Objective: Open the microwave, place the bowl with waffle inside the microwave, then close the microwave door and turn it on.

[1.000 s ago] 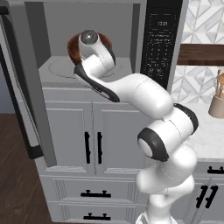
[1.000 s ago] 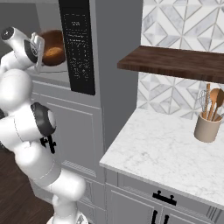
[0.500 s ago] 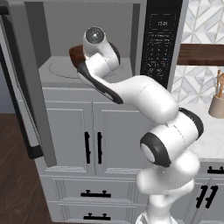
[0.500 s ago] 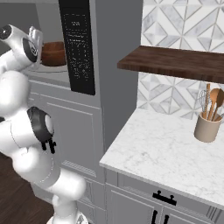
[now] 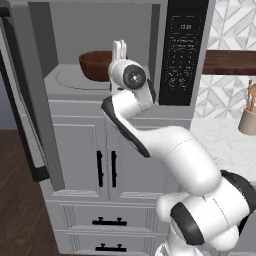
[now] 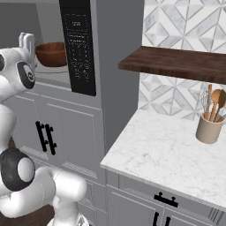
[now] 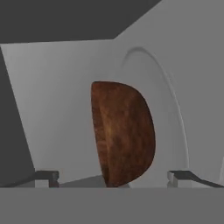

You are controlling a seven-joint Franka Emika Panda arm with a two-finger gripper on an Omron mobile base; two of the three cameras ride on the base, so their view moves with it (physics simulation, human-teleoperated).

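Hand view gives you the clearest read: the fingers (image 7: 116,177) stand wide apart, one tip at each side of the frame, with the bowl with waffle (image 7: 124,133) between and just beyond them, gripped by neither. It sits on the round turntable (image 7: 173,127) inside the microwave (image 5: 112,80); the view is rolled, so the bowl looks tipped on its side, but in the left base view it rests upright on the cavity floor. The waffle itself you cannot make out from here.

The placing looks done, so the step in hand is getting clear — draw the hand straight back along its own approach line, keeping the fingers spread so neither tip clips the rim and drags the bowl off the turntable. Watch the forearm against the cavity's lower lip as you go.

The microwave door (image 5: 25,95) hangs swung out at the left, its black bar handle (image 5: 22,115) facing the room. Clear the opening fully before swinging round to it — then the keypad panel (image 5: 185,52) at the right comes last.
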